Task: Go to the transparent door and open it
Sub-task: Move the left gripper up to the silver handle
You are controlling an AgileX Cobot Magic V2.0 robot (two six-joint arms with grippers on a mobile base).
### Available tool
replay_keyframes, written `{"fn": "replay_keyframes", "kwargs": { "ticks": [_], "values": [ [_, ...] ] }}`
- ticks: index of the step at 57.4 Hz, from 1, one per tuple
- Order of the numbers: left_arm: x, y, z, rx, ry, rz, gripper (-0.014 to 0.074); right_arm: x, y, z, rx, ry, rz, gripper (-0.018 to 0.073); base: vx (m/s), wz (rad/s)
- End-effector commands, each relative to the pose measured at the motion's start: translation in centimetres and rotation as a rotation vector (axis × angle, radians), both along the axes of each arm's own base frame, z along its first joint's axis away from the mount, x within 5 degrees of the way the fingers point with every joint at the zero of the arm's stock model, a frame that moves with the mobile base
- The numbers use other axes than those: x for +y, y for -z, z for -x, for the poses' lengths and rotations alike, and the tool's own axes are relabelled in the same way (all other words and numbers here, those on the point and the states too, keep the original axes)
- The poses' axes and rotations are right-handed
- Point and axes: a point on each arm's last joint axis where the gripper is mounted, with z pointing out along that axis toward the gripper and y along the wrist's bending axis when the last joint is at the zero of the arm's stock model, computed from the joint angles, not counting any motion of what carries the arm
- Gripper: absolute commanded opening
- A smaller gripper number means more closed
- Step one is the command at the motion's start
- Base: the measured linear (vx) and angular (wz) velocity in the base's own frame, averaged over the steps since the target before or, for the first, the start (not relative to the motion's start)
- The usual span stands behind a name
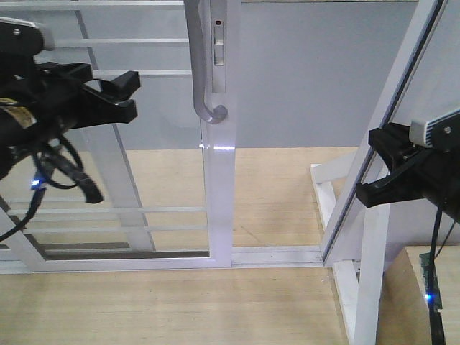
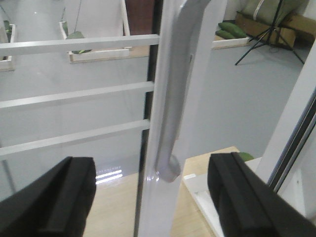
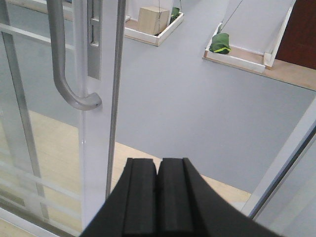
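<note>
One illegible yellow label (image 1: 20, 118) behind the spread left gripper (image 1: 131, 95); transparent door (image 1: 218, 187) ahead.

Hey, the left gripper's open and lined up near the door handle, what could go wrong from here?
1. The left gripper is open but short of the handle. Closing early would likely catch nothing, and drifting left could strike the bars.
2. The handle looks smooth and curved, so a grip may slide toward its hooked end.
3. The right gripper, shut, sits close to the slanted white frame and might knock it if the base moves.
</note>
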Motion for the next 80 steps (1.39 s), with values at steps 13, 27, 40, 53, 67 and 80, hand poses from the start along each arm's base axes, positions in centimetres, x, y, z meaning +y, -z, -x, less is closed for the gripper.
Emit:
{"fn": "replay_keyframes", "kwargs": {
  "ticks": [13,27,40,53,67,80],
  "values": [
    [-4.2,-0.5,-6.8,-0.1,0.018,0.095,0.0591,0.2,-2.1,0.1,-0.133,-0.027,-0.038,-0.0003,0.0,0.0],
    [-5.7,-0.2,-10.6,-0.1,-0.001,0.117,0.0591,0.2,-2.1,0.1,-0.134,-0.029,-0.033,-0.0003,0.0,0.0],
    [-5.7,-0.9,-12.3,-0.157,-0.031,0.075,0.0587,0.2,-2.1,0.1,-0.134,-0.029,-0.033,-0.0003,0.0,0.0],
    [-4.6,-1.5,-13.4,-0.176,-0.12,0.074,0.0587,0.2,-2.1,0.1,-0.132,-0.028,-0.032,-0.0003,0.0,0.0],
    [-4.7,-1.1,-13.5,-0.147,-0.115,0.059,0.0411,0.2,-2.1,0.1,-0.132,-0.027,-0.033,-0.0003,0.0,0.0],
    [-4.7,-0.9,-13.5,-0.129,-0.109,0.053,-0.0009,0.2,-2.1,0.1,-0.131,-0.027,-0.035,-0.0003,0.0,0.0]
  ]
}}
